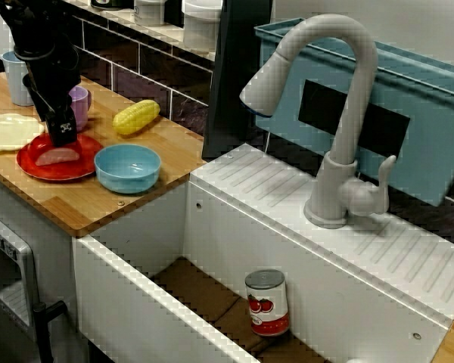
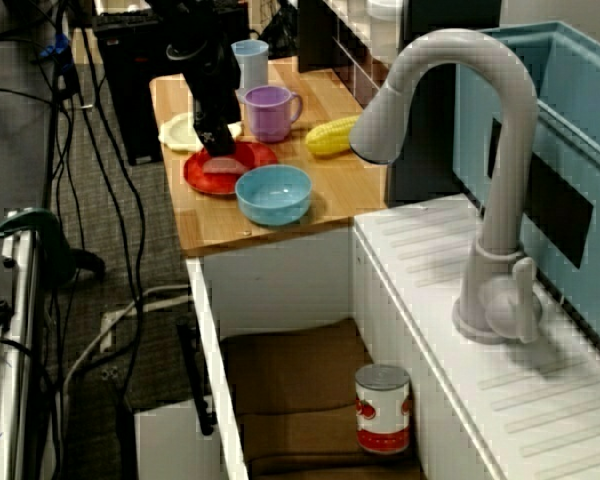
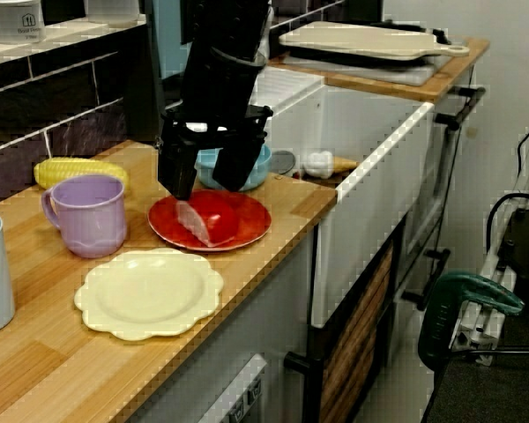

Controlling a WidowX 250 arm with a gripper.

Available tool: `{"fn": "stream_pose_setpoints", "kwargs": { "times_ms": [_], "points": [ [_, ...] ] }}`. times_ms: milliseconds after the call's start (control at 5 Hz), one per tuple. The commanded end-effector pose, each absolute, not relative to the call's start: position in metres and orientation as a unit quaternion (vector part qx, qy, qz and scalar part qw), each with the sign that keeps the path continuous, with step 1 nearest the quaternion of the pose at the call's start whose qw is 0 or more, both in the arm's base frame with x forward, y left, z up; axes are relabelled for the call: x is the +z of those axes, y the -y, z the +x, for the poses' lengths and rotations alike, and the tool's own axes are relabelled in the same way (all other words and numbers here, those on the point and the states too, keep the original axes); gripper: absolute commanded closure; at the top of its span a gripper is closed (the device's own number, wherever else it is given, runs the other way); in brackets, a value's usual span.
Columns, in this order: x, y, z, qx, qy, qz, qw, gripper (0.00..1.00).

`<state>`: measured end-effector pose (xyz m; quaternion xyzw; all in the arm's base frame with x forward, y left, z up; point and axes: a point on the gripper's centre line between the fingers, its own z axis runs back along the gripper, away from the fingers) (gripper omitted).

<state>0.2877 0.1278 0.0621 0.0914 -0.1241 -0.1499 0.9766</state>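
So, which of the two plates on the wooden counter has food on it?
The round red plate, below the black gripper, carries a pale pink piece of food; the scalloped cream plate beside it is bare.

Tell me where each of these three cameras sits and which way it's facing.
Faucet view: high beside the sink, looking past the faucet to the counter; shows the arm and end effector over the red plate.
Sink-end view: high, farther along the sink, looking down its length to the counter; shows the arm's lower part.
Counter view: low at the counter's far end, facing the sink; shows the open end effector close up.
Shared: the first two see the can; all see the red plate.
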Motion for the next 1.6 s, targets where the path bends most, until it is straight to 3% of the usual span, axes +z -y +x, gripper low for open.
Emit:
{"fn": "stream_pose_setpoints", "kwargs": {
  "times_ms": [0,800,1000,1400],
  "points": [
    [0.057,-0.132,0.291,-0.153,0.13,0.108,0.974,0.0],
    [0.049,-0.132,0.281,-0.165,0.121,0.115,0.972,0.0],
    [0.046,-0.133,0.283,-0.161,0.118,0.113,0.973,1.0],
    [0.048,-0.135,0.286,-0.162,0.113,0.108,0.974,1.0]
  ]
}}
